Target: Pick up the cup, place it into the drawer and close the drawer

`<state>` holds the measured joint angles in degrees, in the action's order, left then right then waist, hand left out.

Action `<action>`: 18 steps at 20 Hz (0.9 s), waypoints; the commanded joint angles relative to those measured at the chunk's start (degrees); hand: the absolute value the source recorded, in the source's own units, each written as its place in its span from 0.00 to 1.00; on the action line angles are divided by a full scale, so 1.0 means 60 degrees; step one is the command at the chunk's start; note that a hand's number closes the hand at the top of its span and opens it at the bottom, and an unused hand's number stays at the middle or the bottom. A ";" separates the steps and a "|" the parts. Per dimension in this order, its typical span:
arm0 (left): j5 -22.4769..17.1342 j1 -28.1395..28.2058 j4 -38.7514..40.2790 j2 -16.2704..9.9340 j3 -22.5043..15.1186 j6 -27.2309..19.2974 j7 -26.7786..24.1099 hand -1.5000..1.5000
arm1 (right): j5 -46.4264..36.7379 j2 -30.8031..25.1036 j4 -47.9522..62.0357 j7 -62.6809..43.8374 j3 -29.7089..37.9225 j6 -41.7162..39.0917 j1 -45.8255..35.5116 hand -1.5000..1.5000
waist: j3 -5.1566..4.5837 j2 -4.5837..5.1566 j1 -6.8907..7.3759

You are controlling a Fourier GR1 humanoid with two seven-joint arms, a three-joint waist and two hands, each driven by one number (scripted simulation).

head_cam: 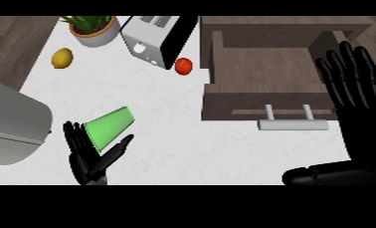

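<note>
A green cup (109, 128) lies tilted on the white counter at lower left. My left hand (89, 156) sits just below it, palm down, fingers straight beside the cup's near end, thumb out to the right; it is open. The brown drawer (257, 70) stands pulled out at the right, with nothing visible inside and a silver handle (291, 123) at its front. My right hand (351, 85) is open with fingers pointing up, over the drawer's right side and front corner.
A toaster (156, 39) stands at the back, with a tomato (183, 65) next to it. A potted plant (95, 29) and a lemon (62, 57) are at back left. A grey rounded appliance (21, 125) fills the left edge.
</note>
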<state>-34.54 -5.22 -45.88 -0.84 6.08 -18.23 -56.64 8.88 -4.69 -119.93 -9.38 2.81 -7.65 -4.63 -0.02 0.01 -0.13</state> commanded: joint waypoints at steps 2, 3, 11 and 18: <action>-0.0142 -0.0210 0.0344 -0.0057 -0.0050 0.1150 -0.0252 0.00 | 0.0047 -0.0055 -0.0160 -0.0472 0.0156 0.0220 -0.0218 0.00 | 0.0000 -0.0004 0.0010; -0.0296 -0.0422 0.0457 0.0133 -0.0328 0.1033 -0.0408 0.00 | 0.0609 -0.0478 0.0364 -0.0532 0.0712 -0.0107 -0.0808 0.00 | -0.0001 0.0002 0.0013; -0.0009 -0.0378 0.0355 0.0041 0.0007 0.1764 -0.1185 1.00 | 0.0081 -0.0104 0.0335 -0.0361 0.0153 0.0124 -0.0631 0.00 | 0.0003 -0.0005 0.0041; 0.0374 -0.1084 0.1335 -0.0011 0.0483 0.1005 -0.2311 1.00 | 0.0172 -0.0126 -0.0283 -0.0225 0.0121 -0.0117 0.0182 0.00 | 0.0000 -0.0005 -0.0034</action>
<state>-33.61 -10.62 -38.27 -0.68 7.74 -8.87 -63.67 9.68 -5.45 -119.58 -10.43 4.02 -7.78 -5.66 0.00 0.01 -0.19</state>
